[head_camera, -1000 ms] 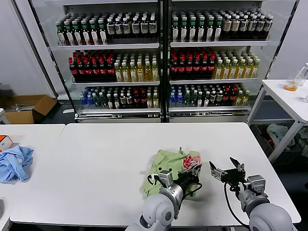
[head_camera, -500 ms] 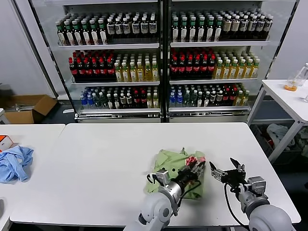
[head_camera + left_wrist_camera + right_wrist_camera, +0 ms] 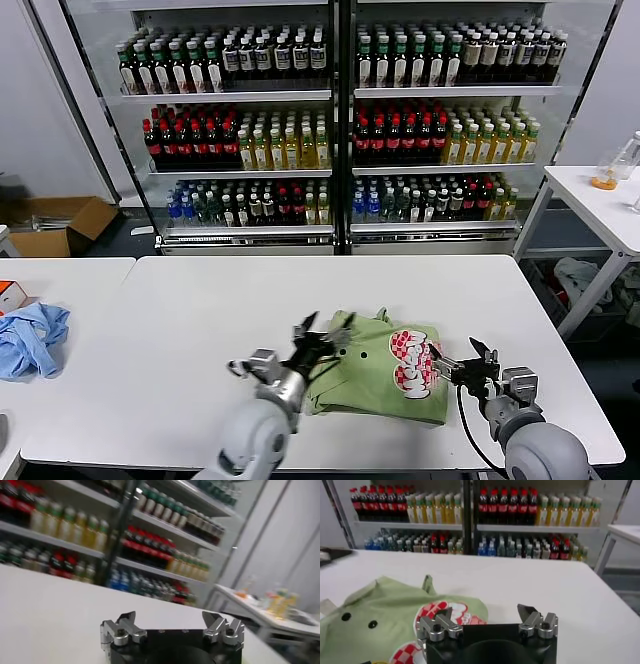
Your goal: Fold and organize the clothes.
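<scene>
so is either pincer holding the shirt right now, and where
Nothing is held. The left pincer is open at the left edge of the green shirt; the right pincer is open by its right edge.

Both arms: rounded light-grey shells, silver cylindrical wrist sections, black cable looped along each forearm. Left tool [image 3: 318, 335] and right tool [image 3: 462, 362]: black block body, black pointed fingers [image 3: 525, 612] on silver knuckle brackets with dark socket-head screws.
</scene>
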Robot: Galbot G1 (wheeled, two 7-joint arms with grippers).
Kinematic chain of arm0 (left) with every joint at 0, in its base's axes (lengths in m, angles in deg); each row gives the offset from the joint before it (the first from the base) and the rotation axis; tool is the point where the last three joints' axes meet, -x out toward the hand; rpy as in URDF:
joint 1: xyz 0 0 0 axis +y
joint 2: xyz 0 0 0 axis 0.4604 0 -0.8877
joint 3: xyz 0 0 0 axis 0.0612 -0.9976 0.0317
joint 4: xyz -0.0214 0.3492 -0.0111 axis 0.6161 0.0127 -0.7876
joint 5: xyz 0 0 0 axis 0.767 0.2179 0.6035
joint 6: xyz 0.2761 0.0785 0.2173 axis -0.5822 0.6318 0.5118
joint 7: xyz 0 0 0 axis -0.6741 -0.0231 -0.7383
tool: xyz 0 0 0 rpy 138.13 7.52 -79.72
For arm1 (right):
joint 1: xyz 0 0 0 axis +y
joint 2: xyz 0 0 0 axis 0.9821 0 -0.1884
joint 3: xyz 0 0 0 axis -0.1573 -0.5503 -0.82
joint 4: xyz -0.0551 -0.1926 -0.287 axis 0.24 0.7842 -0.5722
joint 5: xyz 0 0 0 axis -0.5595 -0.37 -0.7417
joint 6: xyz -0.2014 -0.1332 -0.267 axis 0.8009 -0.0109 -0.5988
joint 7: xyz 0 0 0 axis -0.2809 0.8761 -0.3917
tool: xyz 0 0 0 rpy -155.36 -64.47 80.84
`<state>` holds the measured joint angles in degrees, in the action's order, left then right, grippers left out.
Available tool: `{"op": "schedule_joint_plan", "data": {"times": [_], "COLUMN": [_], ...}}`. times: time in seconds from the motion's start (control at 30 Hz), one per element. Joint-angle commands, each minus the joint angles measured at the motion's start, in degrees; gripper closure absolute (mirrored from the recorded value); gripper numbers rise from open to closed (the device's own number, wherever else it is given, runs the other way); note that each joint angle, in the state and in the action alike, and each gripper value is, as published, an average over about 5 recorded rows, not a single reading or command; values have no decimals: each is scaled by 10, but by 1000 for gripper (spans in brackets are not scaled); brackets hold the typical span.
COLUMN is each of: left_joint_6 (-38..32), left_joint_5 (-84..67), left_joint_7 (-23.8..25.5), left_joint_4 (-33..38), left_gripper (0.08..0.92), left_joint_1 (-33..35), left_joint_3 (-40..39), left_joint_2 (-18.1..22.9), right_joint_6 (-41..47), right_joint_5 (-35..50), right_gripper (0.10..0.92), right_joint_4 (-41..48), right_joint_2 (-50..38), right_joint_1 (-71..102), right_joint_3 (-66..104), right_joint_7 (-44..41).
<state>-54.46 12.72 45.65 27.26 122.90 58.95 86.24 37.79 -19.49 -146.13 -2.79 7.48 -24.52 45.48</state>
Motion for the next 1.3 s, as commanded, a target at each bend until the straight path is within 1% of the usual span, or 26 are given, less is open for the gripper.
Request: {"op": "schedule_joint_plan", "data": {"times": [0.03,0.17,0.27,0.5,0.73,0.97,1.07,1.17,1.3], "left_joint_6": [-11,-13,-14,-15,-15,-14,-14,-15,-17], "left_joint_5": [22,21,23,26,26,26,27,29,36], "left_joint_7": [-11,-14,-15,-15,-15,-14,-14,-14,-15], "left_joint_4": [95,102,107,110,114,116,116,117,118], "left_gripper": [181,177,177,177,177,177,177,177,177], "left_joint_1": [104,125,135,148,154,162,164,166,170], "left_joint_3": [140,155,158,158,160,165,167,170,172], "left_joint_2": [-80,-80,-78,-74,-72,-71,-71,-71,-71], "right_joint_6": [24,24,24,22,22,13,9,9,13], "right_joint_5": [27,38,44,53,48,11,-16,-45,-67], "right_gripper": [203,205,256,449,665,863,907,909,909], "right_joint_4": [63,78,93,127,161,215,237,250,243], "right_joint_2": [17,27,34,36,24,12,11,11,8], "right_joint_1": [-39,-60,-77,-115,-164,-226,-245,-253,-243], "right_joint_3": [-37,-58,-70,-99,-112,-125,-128,-128,-122], "right_joint_7": [34,40,41,34,19,-1,-6,-4,-8]}}
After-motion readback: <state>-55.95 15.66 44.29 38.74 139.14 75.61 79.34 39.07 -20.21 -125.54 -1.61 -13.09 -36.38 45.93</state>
